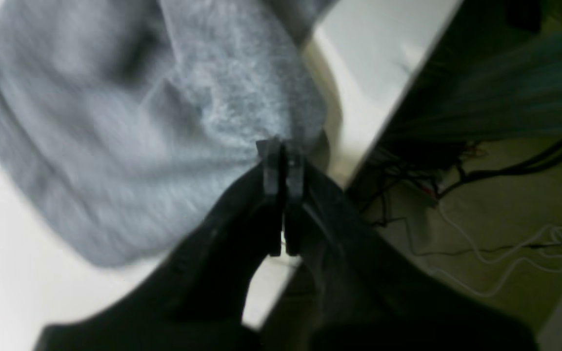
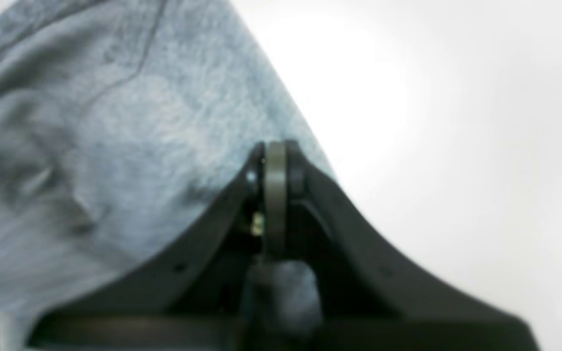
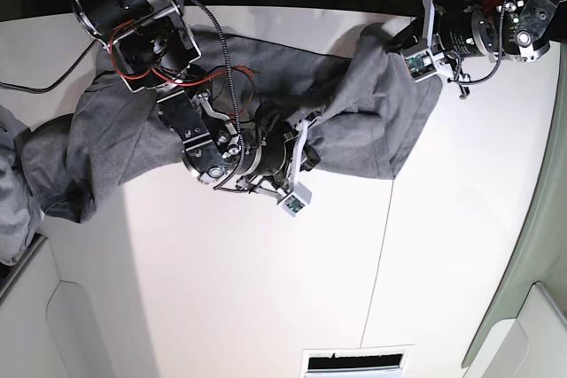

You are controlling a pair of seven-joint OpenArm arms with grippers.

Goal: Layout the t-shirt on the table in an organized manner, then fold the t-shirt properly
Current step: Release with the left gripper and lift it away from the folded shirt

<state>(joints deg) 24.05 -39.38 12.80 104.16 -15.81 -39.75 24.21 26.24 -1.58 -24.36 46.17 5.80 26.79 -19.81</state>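
Note:
The heather-grey t-shirt (image 3: 381,121) lies wrinkled in a long band across the far part of the white table (image 3: 221,289). My left gripper (image 1: 281,146) is shut on a fold of the t-shirt (image 1: 139,146) close to the table's edge (image 1: 369,44). In the base view that left gripper (image 3: 396,42) sits at the shirt's far right corner. My right gripper (image 2: 276,151) is shut on the edge of the t-shirt (image 2: 115,146), above bare table (image 2: 432,122). In the base view the right gripper (image 3: 310,135) is at the shirt's near edge, around its middle.
A paler bluish-grey cloth bundle (image 3: 11,192) hangs at the table's left edge. A thin dark seam (image 3: 381,254) runs across the tabletop, and a slotted opening (image 3: 354,362) sits at the near edge. Beyond the table's edge lie floor cables (image 1: 481,234).

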